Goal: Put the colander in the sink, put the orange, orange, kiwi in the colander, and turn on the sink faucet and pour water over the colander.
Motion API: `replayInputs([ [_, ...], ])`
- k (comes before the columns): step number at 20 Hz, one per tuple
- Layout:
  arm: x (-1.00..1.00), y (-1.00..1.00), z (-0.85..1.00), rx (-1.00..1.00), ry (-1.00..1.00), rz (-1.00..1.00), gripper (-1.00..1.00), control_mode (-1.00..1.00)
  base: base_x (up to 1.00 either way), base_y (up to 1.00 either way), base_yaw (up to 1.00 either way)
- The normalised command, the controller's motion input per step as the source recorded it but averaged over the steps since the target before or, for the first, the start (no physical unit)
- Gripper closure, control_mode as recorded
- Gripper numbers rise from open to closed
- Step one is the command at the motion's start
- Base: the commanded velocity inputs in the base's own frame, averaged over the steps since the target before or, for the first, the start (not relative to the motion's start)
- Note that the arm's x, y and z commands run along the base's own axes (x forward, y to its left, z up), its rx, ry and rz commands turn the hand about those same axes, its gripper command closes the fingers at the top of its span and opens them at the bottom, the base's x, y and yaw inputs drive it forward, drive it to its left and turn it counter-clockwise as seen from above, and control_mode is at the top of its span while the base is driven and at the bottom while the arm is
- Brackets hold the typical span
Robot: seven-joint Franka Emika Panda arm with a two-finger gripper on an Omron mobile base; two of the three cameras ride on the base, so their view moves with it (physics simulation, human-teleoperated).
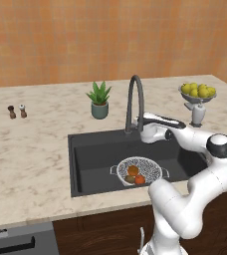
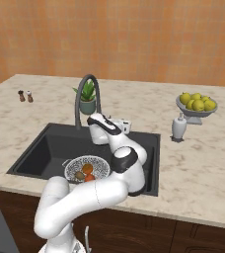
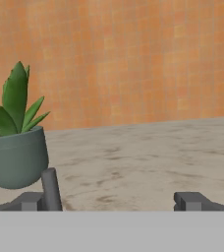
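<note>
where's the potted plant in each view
Left base view: potted plant stands on the counter left of the faucet, behind the sink.
Right base view: it stands up centre-left, partly behind the faucet's arch.
Hand view: it fills the left edge, on the counter before the orange wall.
Shared landmark: the faucet, whose dark lever rises beside the pot in the hand view.

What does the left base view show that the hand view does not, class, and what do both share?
Left base view alone: the sink holding the colander with the oranges and the kiwi inside, the faucet's arched spout, the bowl of lemons, the white bottle, and the two small shakers.

Hand view alone: the open gripper, its fingertips wide apart and holding nothing.

Both share: the potted plant, the marble counter, and the orange wall.
</note>
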Motion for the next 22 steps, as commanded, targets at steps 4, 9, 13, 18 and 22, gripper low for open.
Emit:
replayInputs([
  [4,0.0,-0.4,0.0,0.0,0.0,0.0,-1.0,-1.0,0.0,0.0,0.0],
  [9,0.0,-0.72,0.0,0.01,0.0,0.0,-1.0,-1.0,0.0,0.0,0.0],
  [13,0.0,-0.96,0.0,0.04,0.0,0.0,-1.0,-1.0,0.0,0.0,0.0],
  [18,0.0,-0.99,0.0,0.05,0.0,0.0,-1.0,-1.0,0.0,0.0,0.0],
  [22,0.0,-0.9,0.0,0.05,0.0,0.0,-1.0,-1.0,0.0,0.0,0.0],
])
